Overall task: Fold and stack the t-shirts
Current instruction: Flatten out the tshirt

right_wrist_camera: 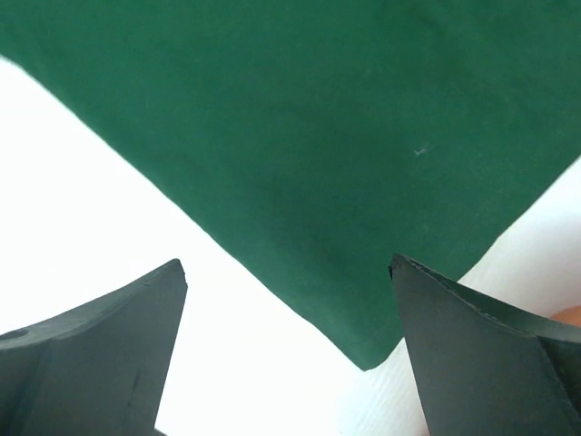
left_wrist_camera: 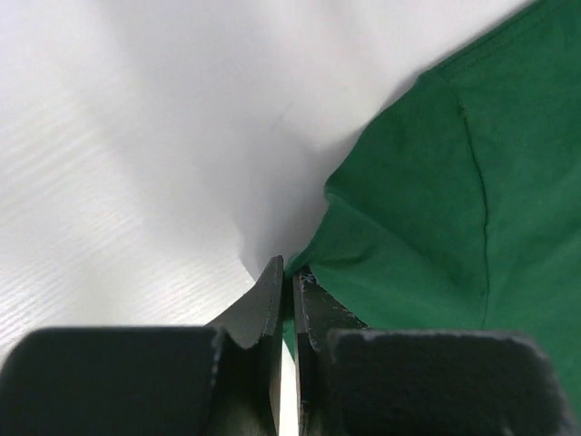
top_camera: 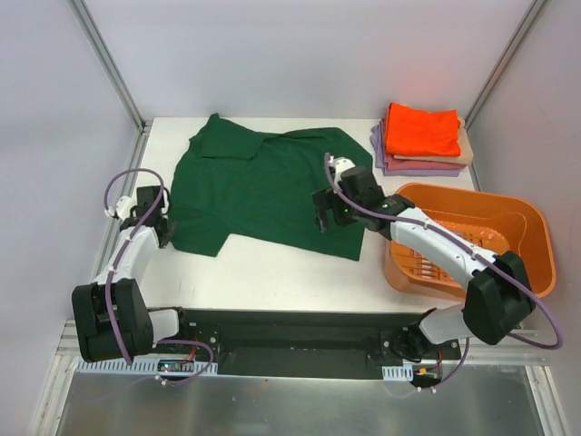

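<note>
The right end effector (right_wrist_camera: 286, 265) hangs over the dark green shirt (right_wrist_camera: 300, 136), with its two black fingers (right_wrist_camera: 100, 354) spread wide apart. The shirt lies flat on the white worktop (right_wrist_camera: 82, 182). One shirt corner pokes down between the fingers, close to one of them.

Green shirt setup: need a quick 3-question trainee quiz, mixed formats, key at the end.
1. True or false: the right gripper is shut on the green t-shirt.
2. Which colour tops the folded stack beyond the basket? A lavender, B orange, C tan.
3. Fill in: the ___ gripper is pinching the green t-shirt's edge.
Key: 1 false, its jaws stand open above the shirt's near corner. 2 B. 3 left; the left gripper is shut on the cloth.
</note>
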